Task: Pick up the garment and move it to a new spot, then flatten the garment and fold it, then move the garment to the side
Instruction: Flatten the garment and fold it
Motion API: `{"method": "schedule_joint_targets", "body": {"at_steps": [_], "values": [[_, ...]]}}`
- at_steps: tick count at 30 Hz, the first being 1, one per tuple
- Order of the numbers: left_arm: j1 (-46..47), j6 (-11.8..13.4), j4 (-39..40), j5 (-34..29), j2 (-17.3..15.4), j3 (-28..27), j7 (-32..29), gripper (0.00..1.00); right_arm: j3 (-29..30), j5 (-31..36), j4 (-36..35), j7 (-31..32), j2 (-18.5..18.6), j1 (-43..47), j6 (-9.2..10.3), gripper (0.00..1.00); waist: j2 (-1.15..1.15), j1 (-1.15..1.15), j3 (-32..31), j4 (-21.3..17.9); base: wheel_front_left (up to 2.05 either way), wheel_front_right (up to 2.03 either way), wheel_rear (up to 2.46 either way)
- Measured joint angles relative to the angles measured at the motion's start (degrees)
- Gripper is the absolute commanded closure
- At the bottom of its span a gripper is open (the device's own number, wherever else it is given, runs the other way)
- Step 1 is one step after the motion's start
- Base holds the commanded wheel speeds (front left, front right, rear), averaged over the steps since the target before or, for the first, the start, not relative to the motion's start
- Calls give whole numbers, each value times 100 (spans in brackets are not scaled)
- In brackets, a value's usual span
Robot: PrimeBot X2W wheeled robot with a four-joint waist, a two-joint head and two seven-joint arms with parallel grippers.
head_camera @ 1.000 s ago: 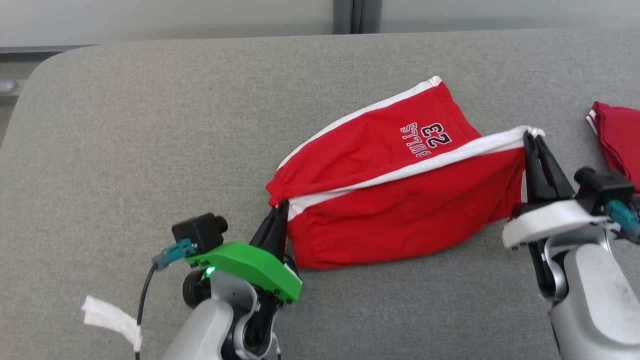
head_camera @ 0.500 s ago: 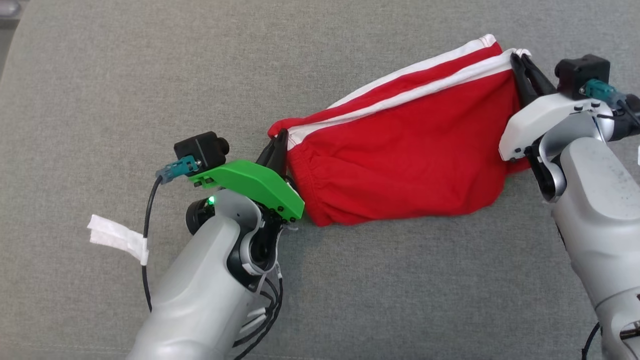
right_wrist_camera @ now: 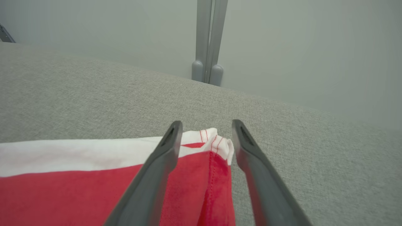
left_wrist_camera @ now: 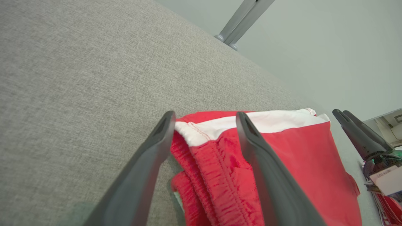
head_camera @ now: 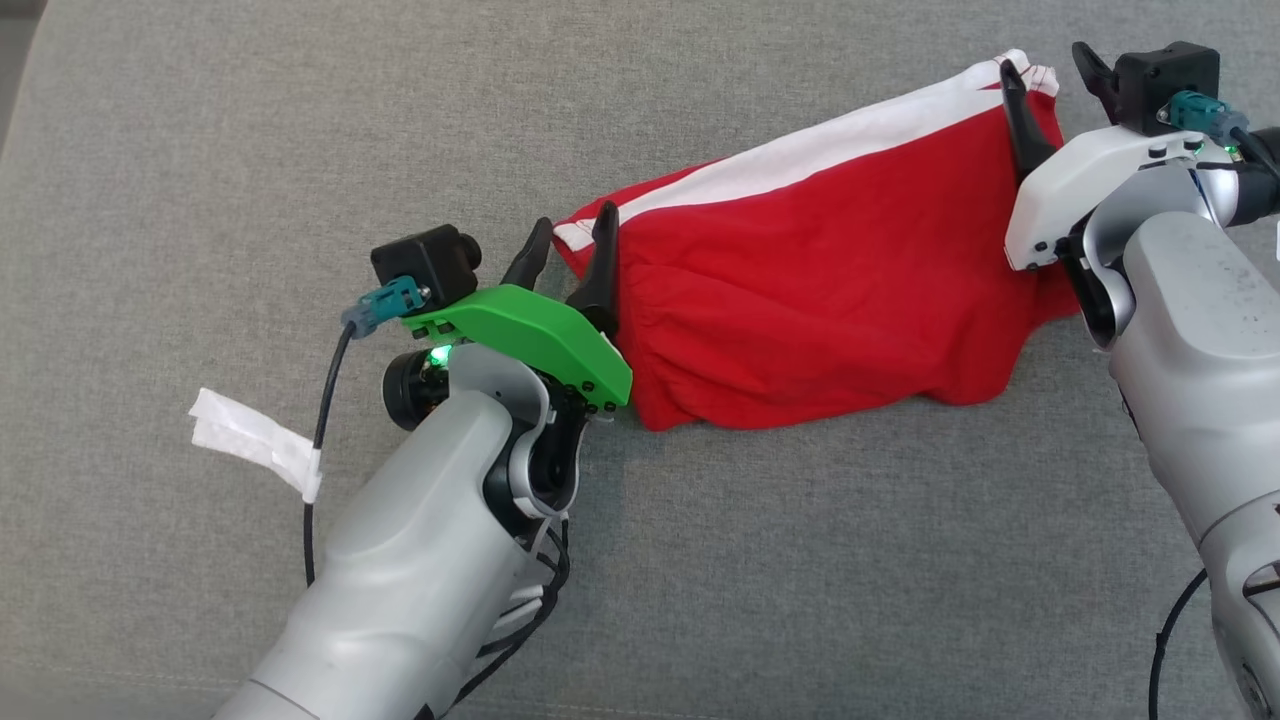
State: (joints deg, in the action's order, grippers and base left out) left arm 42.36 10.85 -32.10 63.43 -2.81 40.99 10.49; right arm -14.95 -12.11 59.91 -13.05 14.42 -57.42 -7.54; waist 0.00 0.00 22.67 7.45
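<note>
The garment (head_camera: 830, 290) is a pair of red shorts with a white side stripe. It lies folded over on itself on the grey padded surface (head_camera: 250, 150). My left gripper (head_camera: 573, 228) is open at its near-left waistband corner, and the corner (left_wrist_camera: 194, 135) lies loose between the fingers. My right gripper (head_camera: 1045, 62) is open at the far-right corner. There the white hem (right_wrist_camera: 216, 141) rests on the surface between its fingers, with nothing gripped. The left wrist view also takes in the right gripper (left_wrist_camera: 340, 113) beyond the garment (left_wrist_camera: 298, 163).
A white tape tag (head_camera: 255, 445) hangs on the left arm's cable. Behind the surface's far edge are a pale wall and a grey post (right_wrist_camera: 207, 40). Something red (left_wrist_camera: 389, 210) lies at the right edge of the left wrist view. Bare grey surface stretches left and in front.
Both grippers have opened and let go of the garment's corners. The lower half now lies laid over the upper half, covering the printed number. The head camera has tilted down.
</note>
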Motion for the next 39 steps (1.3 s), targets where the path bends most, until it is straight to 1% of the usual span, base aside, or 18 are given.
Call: {"method": "schedule_joint_targets", "body": {"at_steps": [5,10,13,16,19,22,28,29,30,32,33,35,39], "values": [[-8,-30,15,-332,-90,190,202,0,-140,-145,230,-100,20,-57,0,0,0,0,-105,41,0,0,0],[-296,-11,345,-704,-499,210,372,0,-436,-381,376,-2,122,-63,0,0,0,0,-257,71,0,0,0],[-578,82,672,-868,-706,158,422,0,-691,-573,422,304,274,-54,0,0,0,0,-374,90,0,0,0],[-909,245,996,-1110,-938,130,431,0,-988,-965,408,858,365,92,0,0,0,0,-501,121,0,0,0],[-1269,356,1285,-1124,-1051,45,439,0,-1191,-1290,312,1248,493,269,0,0,0,0,-586,160,0,0,0],[-1598,516,1571,-1230,-1200,-81,447,0,-1338,-1619,241,1581,705,398,1,0,0,0,-612,233,0,0,0],[-2076,680,1927,-1338,-1393,-506,449,0,-1538,-2064,158,2078,842,614,1,0,0,0,-579,359,0,0,0],[-2150,688,1970,-1343,-1410,-578,453,0,-1567,-2131,134,2150,872,624,1,8,0,0,-570,375,0,0,0],[-2216,709,2014,-1366,-1419,-635,454,0,-1601,-2198,101,2209,910,632,1,52,0,0,-562,390,0,0,0],[-2288,730,2083,-1401,-1425,-737,454,0,-1646,-2301,56,2258,950,652,0,73,0,0,-552,409,0,0,0],[-2309,731,2103,-1422,-1438,-775,454,0,-1682,-2334,29,2264,951,660,0,98,0,0,-551,412,0,0,0],[-2343,731,2135,-1451,-1444,-831,454,0,-1716,-2380,-5,2252,949,667,-1,100,0,0,-558,404,0,0,0],[-2396,701,2190,-1571,-1434,-916,455,0,-1663,-2518,9,1952,899,758,-2,100,0,0,-630,332,0,0,0]]}}
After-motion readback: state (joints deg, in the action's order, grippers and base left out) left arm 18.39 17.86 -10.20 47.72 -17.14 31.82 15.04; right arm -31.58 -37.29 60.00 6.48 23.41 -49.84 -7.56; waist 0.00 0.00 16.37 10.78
